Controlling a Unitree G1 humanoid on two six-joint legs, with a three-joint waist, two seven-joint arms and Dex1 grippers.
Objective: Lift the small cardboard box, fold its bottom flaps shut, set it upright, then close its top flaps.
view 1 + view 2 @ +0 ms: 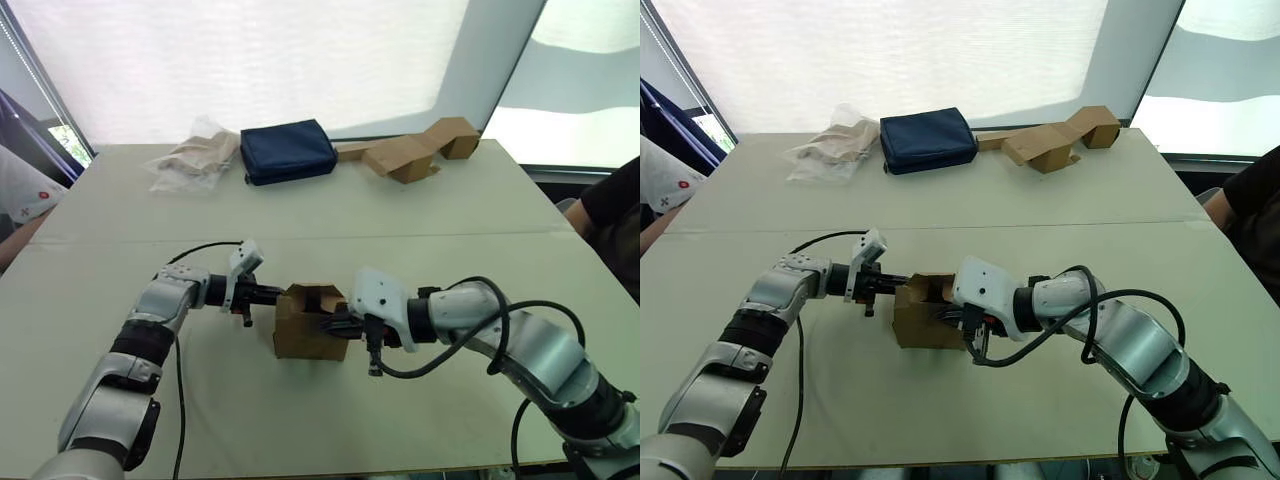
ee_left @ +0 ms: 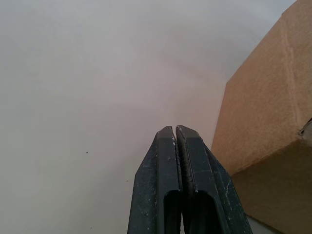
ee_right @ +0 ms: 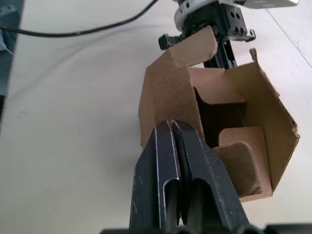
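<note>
No readable text, labels or numbers anywhere.

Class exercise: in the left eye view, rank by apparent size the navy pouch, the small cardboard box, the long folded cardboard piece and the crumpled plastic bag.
1. Long folded cardboard piece
2. Navy pouch
3. Crumpled plastic bag
4. Small cardboard box

The pouch and the cardboard piece look close. The box sits nearer the camera, so its true rank is unsure.

Lab or office test space, pale worktable (image 1: 450, 210) under blinded windows (image 1: 250, 60), seated onlookers at edges
</note>
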